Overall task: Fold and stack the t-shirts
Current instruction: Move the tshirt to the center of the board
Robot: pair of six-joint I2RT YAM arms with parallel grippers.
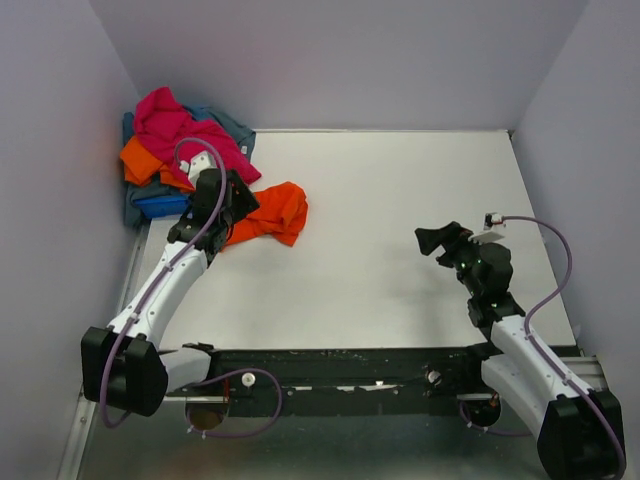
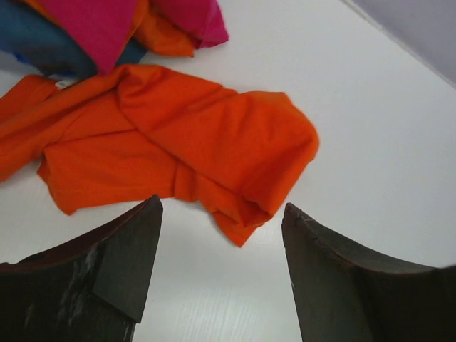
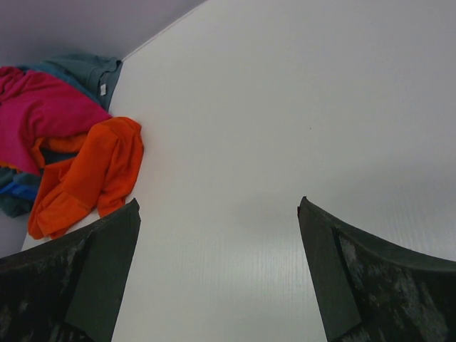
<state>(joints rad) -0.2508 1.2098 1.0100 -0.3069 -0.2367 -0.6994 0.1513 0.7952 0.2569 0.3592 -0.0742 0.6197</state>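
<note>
Desk (image 1: 400, 200), far-left corner: heap of t-shirts (image 1: 180, 150), piled one on another against the left wall; just beside it, to its right and nearer the arms, one loose t-shirt (image 1: 275, 212) lying crumpled on the desk. Left end effector (image 2: 221, 214) above the desk at the loose t-shirt's left end, the shirt ahead of its parted jaws; right end effector (image 3: 217, 206) well apart, over the desk's right side.

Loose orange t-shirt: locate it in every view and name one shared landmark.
Top external: orange t-shirt left of centre, just right of the clothes pile.
Left wrist: mid-frame, beyond the open jaws.
Right wrist: left edge, beside the pile.
Shared landmark: magenta-pink t-shirt atop it.
</note>
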